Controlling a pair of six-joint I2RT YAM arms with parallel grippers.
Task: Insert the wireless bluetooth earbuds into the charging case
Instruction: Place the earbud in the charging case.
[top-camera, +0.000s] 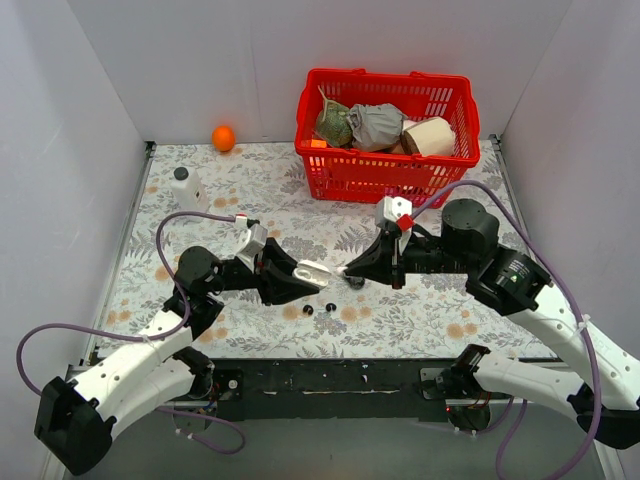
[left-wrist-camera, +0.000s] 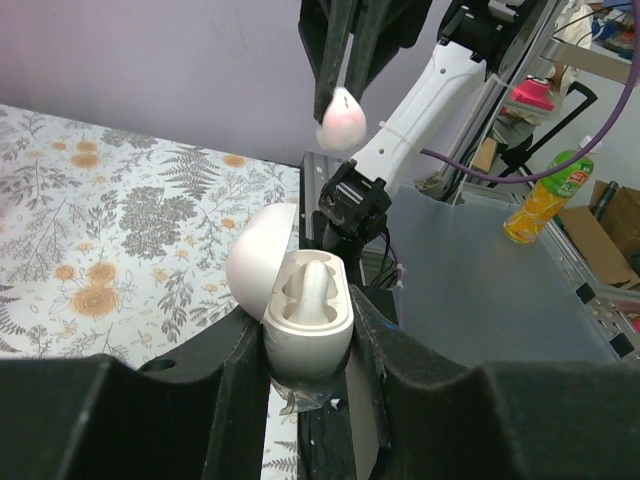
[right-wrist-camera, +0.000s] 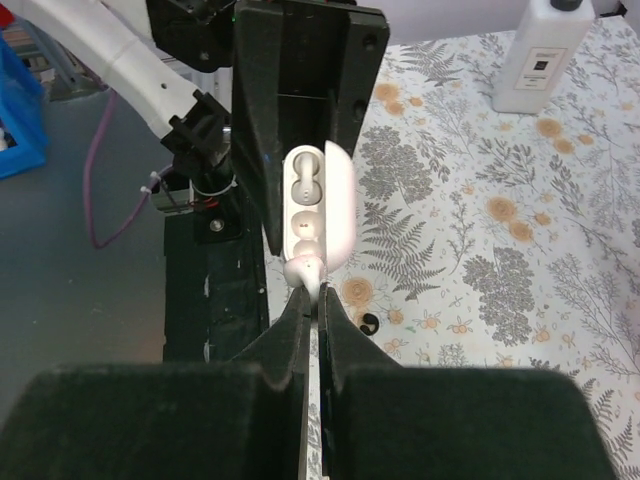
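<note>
My left gripper is shut on the white charging case, which it holds above the table with the lid swung open. The sockets of the case face my right gripper. That gripper is shut on the stem of a white earbud, whose head is still a short way clear of the case. From the left wrist the earbud hangs above the case. Two tiny black beads lie on the floral table below the grippers, and one bead shows in the right wrist view.
A red basket with cloth and boxes stands at the back right. An orange ball sits at the back left, and a white bottle stands nearer on the left. The two arms meet over the table's middle.
</note>
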